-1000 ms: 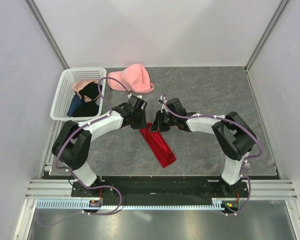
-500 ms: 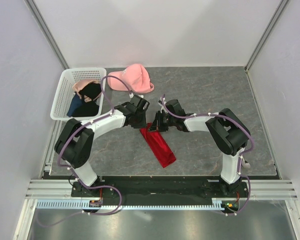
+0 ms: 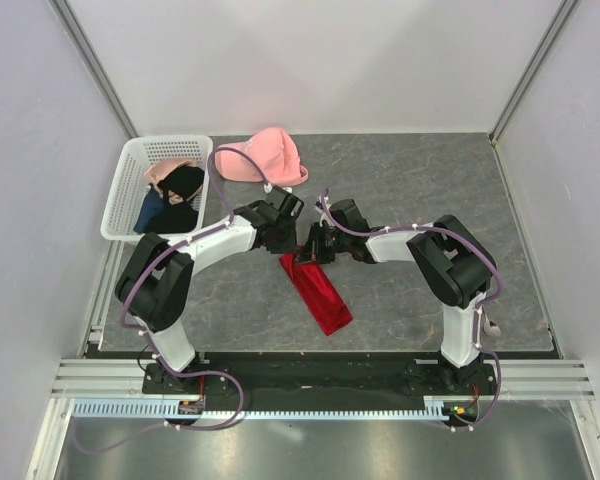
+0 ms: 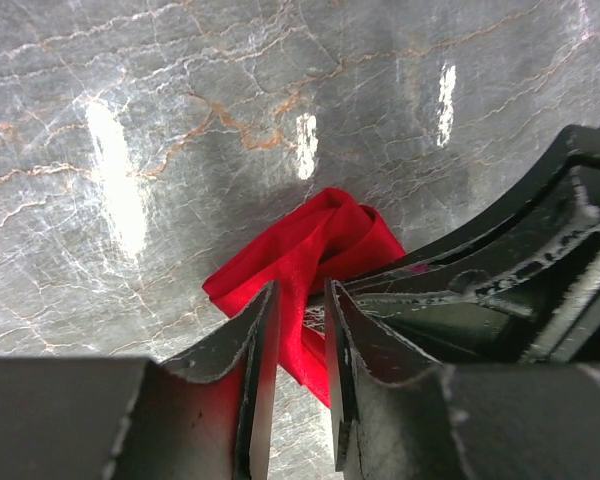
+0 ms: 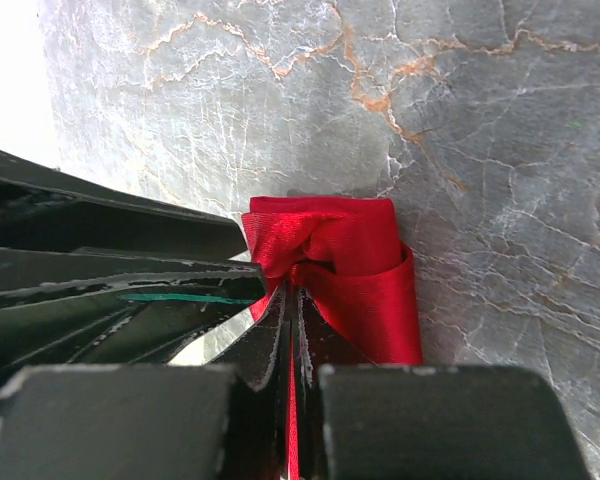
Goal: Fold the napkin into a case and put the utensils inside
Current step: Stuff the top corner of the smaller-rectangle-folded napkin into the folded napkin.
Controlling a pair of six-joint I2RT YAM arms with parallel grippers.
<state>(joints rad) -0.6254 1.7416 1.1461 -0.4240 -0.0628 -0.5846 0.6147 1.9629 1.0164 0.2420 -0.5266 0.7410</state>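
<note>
Top view: napkin [image 3: 318, 293], narrow strip at middle of table [image 3: 430, 190], slanting toward near edge. Left gripper [image 3: 290, 238] and right gripper [image 3: 314, 248] meet at its far end.
Left wrist: fingers [image 4: 252, 350] narrowly parted, bunched cloth in gap; whether pinched cannot be told.
Right wrist: fingers [image 5: 265, 335] closed on thin cloth layer, rolled end just beyond tips.
Judgement: fold low, layers aligned, else pouch slackens.

Right gripper [image 5: 292, 300]: has closed onto the napkin [image 5: 355, 255] end.
Right elbow [image 3: 450, 262]: swung in leftward.
Left gripper [image 4: 301, 325]: crept slightly up the desk [image 3: 410, 180], perhaps nearer the right one.
</note>
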